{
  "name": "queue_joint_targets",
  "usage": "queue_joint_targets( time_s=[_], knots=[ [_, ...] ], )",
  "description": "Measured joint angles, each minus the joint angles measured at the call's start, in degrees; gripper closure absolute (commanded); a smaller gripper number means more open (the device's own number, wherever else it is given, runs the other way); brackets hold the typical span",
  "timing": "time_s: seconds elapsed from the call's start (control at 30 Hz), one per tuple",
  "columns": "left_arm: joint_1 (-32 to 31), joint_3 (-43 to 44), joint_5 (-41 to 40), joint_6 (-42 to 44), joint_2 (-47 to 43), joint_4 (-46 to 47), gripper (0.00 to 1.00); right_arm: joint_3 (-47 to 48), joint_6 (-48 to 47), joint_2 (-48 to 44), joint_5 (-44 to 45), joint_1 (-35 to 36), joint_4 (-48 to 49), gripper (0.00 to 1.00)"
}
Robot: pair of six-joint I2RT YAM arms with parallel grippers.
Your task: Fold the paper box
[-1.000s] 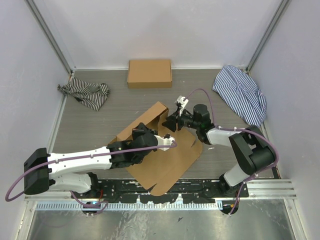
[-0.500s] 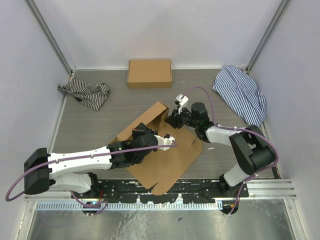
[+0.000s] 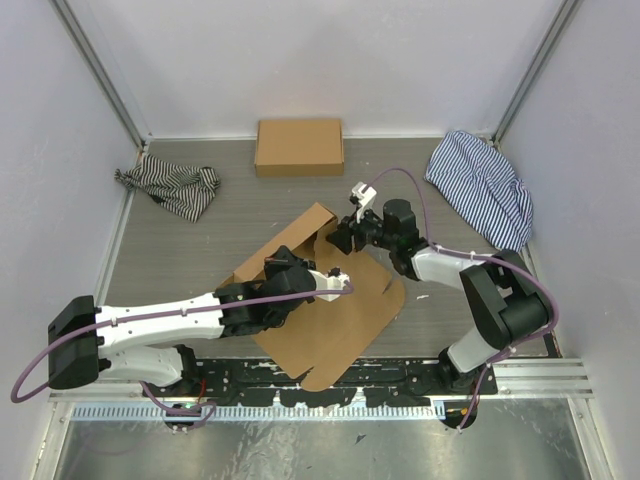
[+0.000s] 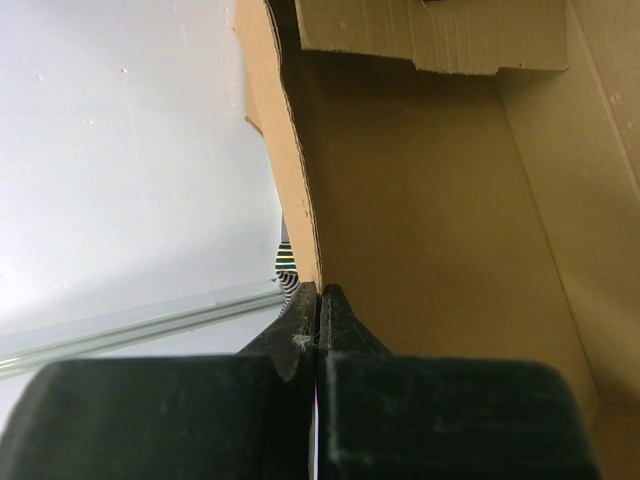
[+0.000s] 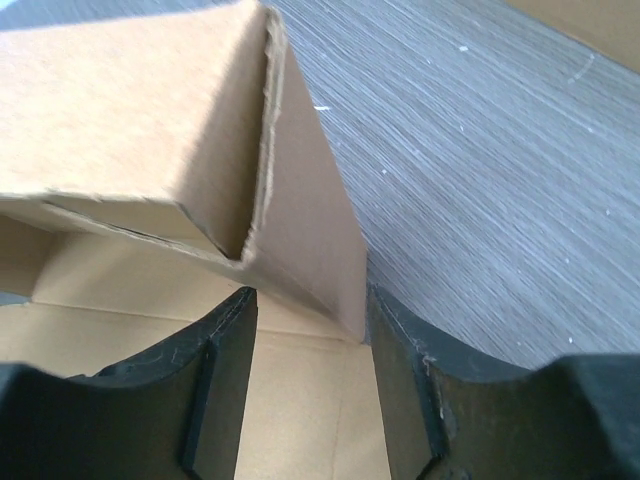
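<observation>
- Reaching in from the lower left of the top view, the left arm (image 3: 160, 320) lies low and almost straight across the bench (image 3: 200, 250). The left gripper (image 3: 345, 288) sits at the raised panel of the paper box (image 3: 340, 330).
- The paper box lies near the front edge, between the two arms. It is mostly flat, with a panel raised at its far left end.
- The right arm (image 3: 500, 300) is folded at the elbow, with its forearm pointing left. The right gripper (image 3: 338, 240) is at the far right corner of the raised part.
- A neat closed cardboard box (image 3: 299, 147) sits by the back wall. One striped cloth (image 3: 170, 188) lies far left and another striped cloth (image 3: 480, 185) far right, all well apart from the paper box.
- In the left wrist view, the left gripper (image 4: 318, 295) is closed, pinching the thin edge of an upright cardboard wall (image 4: 300, 200). The inside of the paper box (image 4: 430, 220) fills the right side.
- In the right wrist view, the right gripper (image 5: 305, 310) has its jaws apart, straddling a standing folded corner (image 5: 300, 220) of the box. One of its fingers (image 5: 225, 350) is on the inside and the other is on the bench (image 5: 480, 150) side. Whether they press the cardboard cannot be told.
</observation>
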Motion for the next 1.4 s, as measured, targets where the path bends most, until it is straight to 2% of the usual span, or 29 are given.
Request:
queue_joint_targets(
  time_s=[0.23,0.3,0.43,0.53,0.6,0.73,0.97,1.07,1.2,1.4],
  knots=[
    [0.0,0.0,0.3,-0.1,0.0,0.0,1.0,2.4,1.0,2.3,-4.7,0.0,2.4,0.48],
    [0.0,0.0,0.5,-0.2,0.0,0.0,1.0,3.7,1.8,4.5,-5.5,0.0,4.1,0.55],
    [0.0,0.0,0.6,-0.3,0.0,0.1,1.0,4.3,3.7,7.2,-5.3,0.2,7.7,0.79],
    [-0.1,0.0,0.7,-0.5,0.0,0.9,1.0,4.3,3.7,7.6,-2.4,0.7,9.4,0.87],
    [-0.2,0.3,0.5,-0.9,0.0,1.6,0.95,4.0,3.8,7.6,-0.4,1.2,9.9,0.88],
    [-0.5,2.7,-1.0,-5.1,1.0,0.7,0.78,3.3,4.7,7.6,2.4,1.8,10.9,0.9],
    [-1.1,12.7,-1.5,-22.5,2.8,-11.0,0.77,2.2,6.9,4.9,11.7,3.9,8.9,0.94],
    [-1.6,13.9,-0.9,-28.5,1.9,-13.7,0.76,1.6,7.3,3.1,16.8,5.0,7.4,0.98],
    [-2.0,13.9,1.1,-35.7,-2.7,-16.8,0.77,0.7,7.7,0.6,22.6,5.8,5.6,0.99],
    [-2.3,11.0,0.5,-41.7,-14.3,-14.8,0.75,-1.7,7.6,-2.3,28.5,6.4,5.1,0.99]
  ],
)
